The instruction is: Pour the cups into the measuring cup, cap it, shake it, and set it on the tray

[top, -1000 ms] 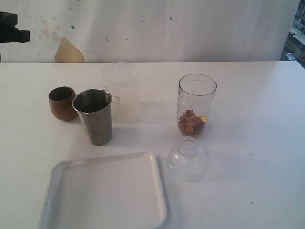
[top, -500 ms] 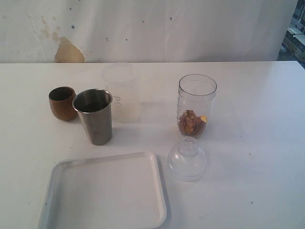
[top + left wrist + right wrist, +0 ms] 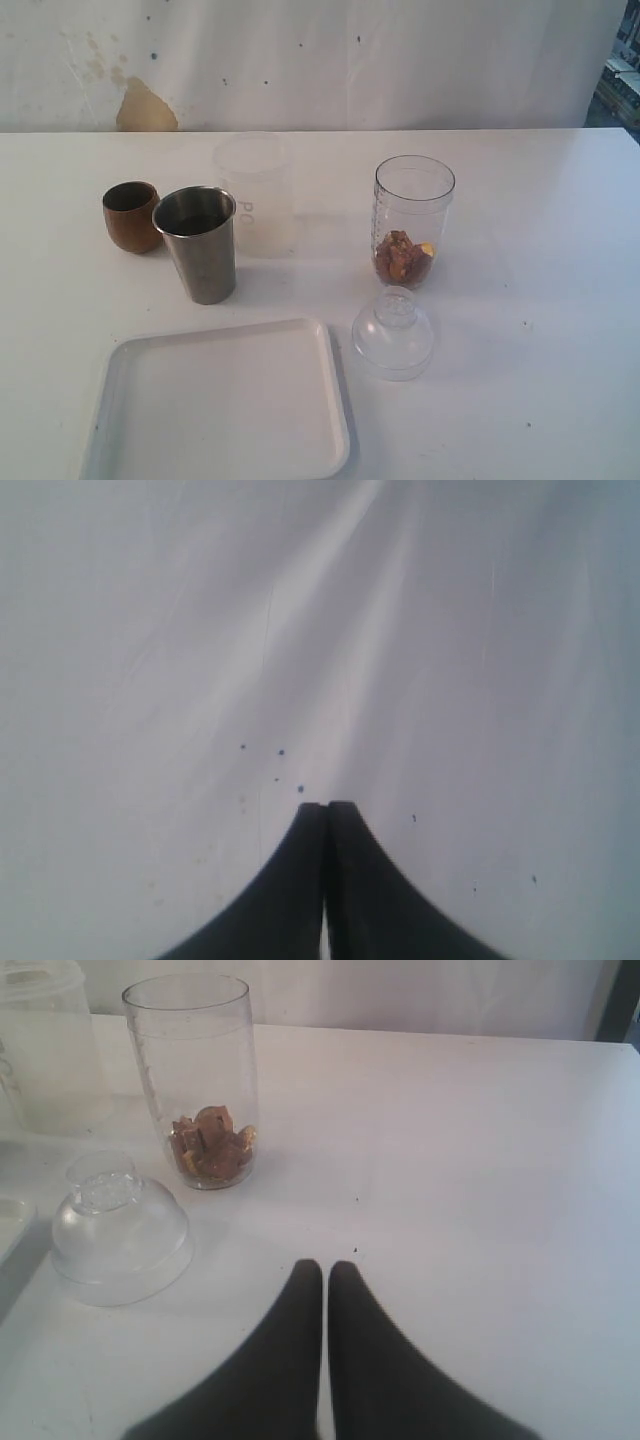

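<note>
While gripping nothing, sit fully closed: left gripper (image 3: pixel 327 806) before a speckled white surface (image 3: pixel 200 630), right gripper (image 3: pixel 326 1266) near the lid (image 3: pixel 120 1232) and uncapped measuring cup (image 3: pixel 195 1070).

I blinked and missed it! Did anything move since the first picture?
A dark arm part at the top-left edge slid out of the outside view. Nothing was grabbed or let go. The wooden cup, steel tumbler, frosted cup, measuring cup, lid and tray stayed put.
</note>
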`<state>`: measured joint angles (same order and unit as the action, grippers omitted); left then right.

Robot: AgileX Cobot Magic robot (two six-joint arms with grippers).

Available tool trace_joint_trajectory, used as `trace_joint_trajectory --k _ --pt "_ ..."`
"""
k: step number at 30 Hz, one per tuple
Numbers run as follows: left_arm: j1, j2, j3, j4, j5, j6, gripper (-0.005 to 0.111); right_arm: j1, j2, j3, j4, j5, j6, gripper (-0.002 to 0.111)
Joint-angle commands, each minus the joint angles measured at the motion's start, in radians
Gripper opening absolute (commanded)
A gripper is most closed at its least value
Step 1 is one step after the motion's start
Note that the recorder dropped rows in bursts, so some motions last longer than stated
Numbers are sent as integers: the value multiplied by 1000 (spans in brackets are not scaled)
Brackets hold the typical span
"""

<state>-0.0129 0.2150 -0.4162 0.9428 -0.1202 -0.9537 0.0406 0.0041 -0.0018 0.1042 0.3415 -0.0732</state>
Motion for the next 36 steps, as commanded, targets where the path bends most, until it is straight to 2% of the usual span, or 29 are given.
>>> trace_joint_trajectory --k 1,15,17,20,22,28,33,36 --pt "0 -28 2 6 -7 -9 0 -2 -4 2 0 -6 -2 2" --pt "0 -28 8 -22 6 -9 0 -2 -4 2 0 -6 -2 2" --pt "0 -28 8 -157 25 -9 0 -2 -4 2 0 -6 -2 2" --pt "0 -28 8 -622 96 -7 0 -2 -4 2 0 -6 -2 2" --pt "0 -38 8 -844 160 -7 0 -2 -4 2 0 -6 -2 2" --pt "55 -202 13 -877 365 -7 0 -2 -4 2 0 -6 -2 2" --pt "116 -215 54 -887 362 -7 0 -2 -4 2 0 -6 -2 2" --pt "129 -215 76 -887 367 -7 0 -2 -4 2 0 -6 -2 2"
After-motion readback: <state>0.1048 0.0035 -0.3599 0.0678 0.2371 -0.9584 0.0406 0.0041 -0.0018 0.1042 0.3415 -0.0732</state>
